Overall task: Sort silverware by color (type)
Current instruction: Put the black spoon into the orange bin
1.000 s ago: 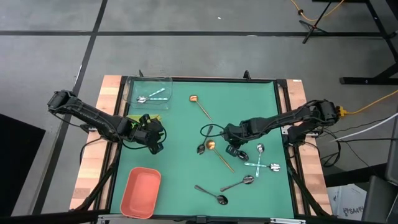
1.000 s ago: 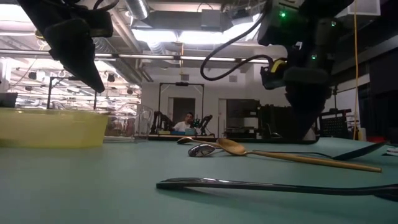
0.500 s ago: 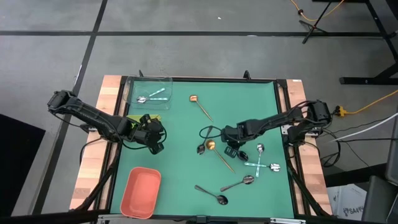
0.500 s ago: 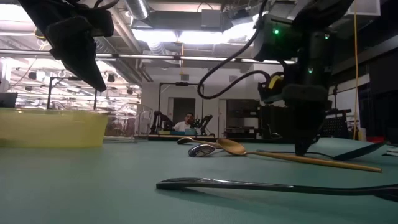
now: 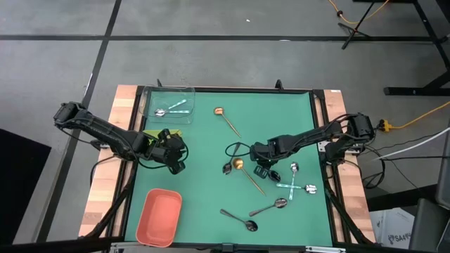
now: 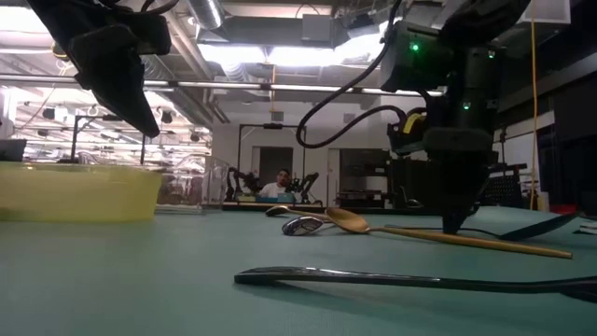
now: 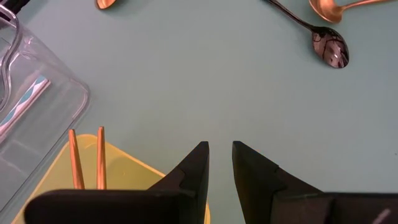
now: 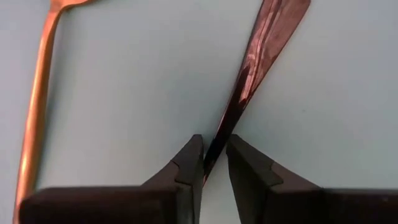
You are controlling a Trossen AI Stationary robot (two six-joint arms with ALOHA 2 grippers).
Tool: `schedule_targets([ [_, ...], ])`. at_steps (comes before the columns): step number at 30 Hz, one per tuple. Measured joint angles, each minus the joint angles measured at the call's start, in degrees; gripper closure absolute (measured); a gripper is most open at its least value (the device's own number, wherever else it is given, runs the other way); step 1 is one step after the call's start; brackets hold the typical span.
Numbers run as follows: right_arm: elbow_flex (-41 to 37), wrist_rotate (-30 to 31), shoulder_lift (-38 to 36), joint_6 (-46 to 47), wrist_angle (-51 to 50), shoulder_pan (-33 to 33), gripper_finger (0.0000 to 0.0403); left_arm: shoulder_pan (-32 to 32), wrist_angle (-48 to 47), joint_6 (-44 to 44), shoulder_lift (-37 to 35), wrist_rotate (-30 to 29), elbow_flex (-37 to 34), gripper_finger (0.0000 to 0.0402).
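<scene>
Nearest the low camera, a long dark gunmetal spoon (image 6: 410, 277) lies flat on the green tabletop (image 5: 204, 151), untouched.

Behind it, the right gripper (image 8: 213, 160) is where the change is. Over the last second it has come down from above the mat until its fingertips reach the surface, and since half a second ago it has not shifted. In the right wrist view its jaws have narrowed onto the thin handle of a dark, glossy black spoon (image 8: 249, 78), which runs up between the two fingers; the pads look to be in contact on both sides. The spoon is still lying on the tabletop, not lifted. Just beside it runs the slim handle of a copper-gold spoon (image 8: 35, 115), clear of the jaws.

Judgement: the grasp on a dark-finish piece is closing; the lift is not yet begun. Risk: thin handle may slip or pivot.

Farther off, the left gripper (image 7: 219, 163) has not moved. It hangs empty, jaws slightly apart, at the edge of the yellow-green plastic tray (image 7: 121, 163), which holds two copper-gold handles (image 7: 87, 157). The clear plastic tray (image 5: 169, 104) at the far corner holds silver spoons (image 5: 171, 109). The salmon-orange tray (image 5: 159, 217) has nothing in it. The remaining loose silver pieces (image 5: 295, 184) lie on the mat near the right arm.
</scene>
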Motion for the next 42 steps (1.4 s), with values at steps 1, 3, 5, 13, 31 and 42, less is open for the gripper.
schedule_targets([
  [1, 0.0, 0.4, 0.0, 0.0, 0.0, 0.0, 0.0345, 0.0, 0.0, 0.0, 0.0, 0.0, 0.0, 0.0337],
  [3, 0.0, 1.0, 0.0, 0.0, 0.0, 0.0, 0.0362, 0.0, 0.0, 0.0, 0.0, 0.0, 0.0, 0.0337],
  [5, 0.0, 1.1, 0.0, 0.0, 0.0, 0.0, 0.0379, 0.0, 0.0, 0.0, 0.0, 0.0, 0.0, 0.0337],
  [13, -0.1, 1.2, 0.0, 0.0, 0.5, 0.0, 0.0395, 0.0, 0.0, 0.0, 0.0, -1.2, 0.0, 0.0337],
  [31, 0.2, 1.6, 0.1, -0.1, 1.1, 0.0, 0.0401, 0.0, 1.5, 0.0, 0.0, -1.5, 0.0, 0.0337],
  [42, 2.5, 5.4, 0.4, -0.2, 7.4, -0.1, 0.0403, 0.0, 1.7, -0.1, 0.0, -1.5, 0.0, 0.0337],
])
